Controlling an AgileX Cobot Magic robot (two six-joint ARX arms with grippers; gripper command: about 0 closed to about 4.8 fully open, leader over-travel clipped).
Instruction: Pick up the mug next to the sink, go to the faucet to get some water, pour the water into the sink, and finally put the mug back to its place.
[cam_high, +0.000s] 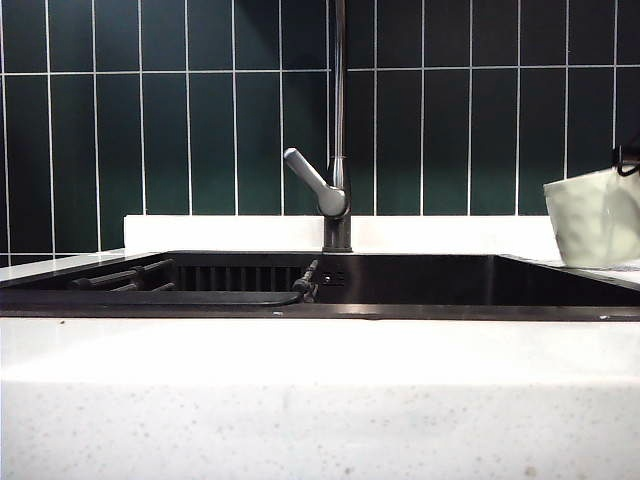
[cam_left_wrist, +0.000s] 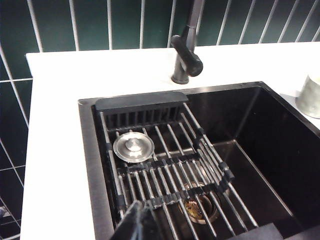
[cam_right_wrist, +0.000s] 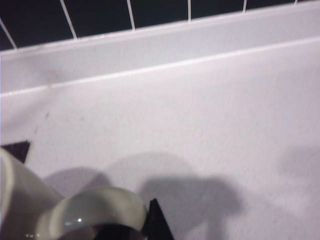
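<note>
Mug (cam_high: 597, 217) tilted on counter (cam_high: 320, 400) at sink's (cam_high: 420, 280) 3 o'clock; right gripper (cam_right_wrist: 127, 232) at its handle, grip unclear. Left gripper (cam_left_wrist: 134, 225) closed, empty. Stage undetermined.

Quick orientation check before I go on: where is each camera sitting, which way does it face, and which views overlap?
Exterior view: low at the counter's front edge, facing the green tile wall; shows the faucet, the sink, the mug at right; only a dark bit of the right claw.
Left wrist view: above the sink's left side, looking down at the rack; left claw tip at the edge.
Right wrist view: over the white counter, right claw at the mug's handle.
All three share the mug.
</note>
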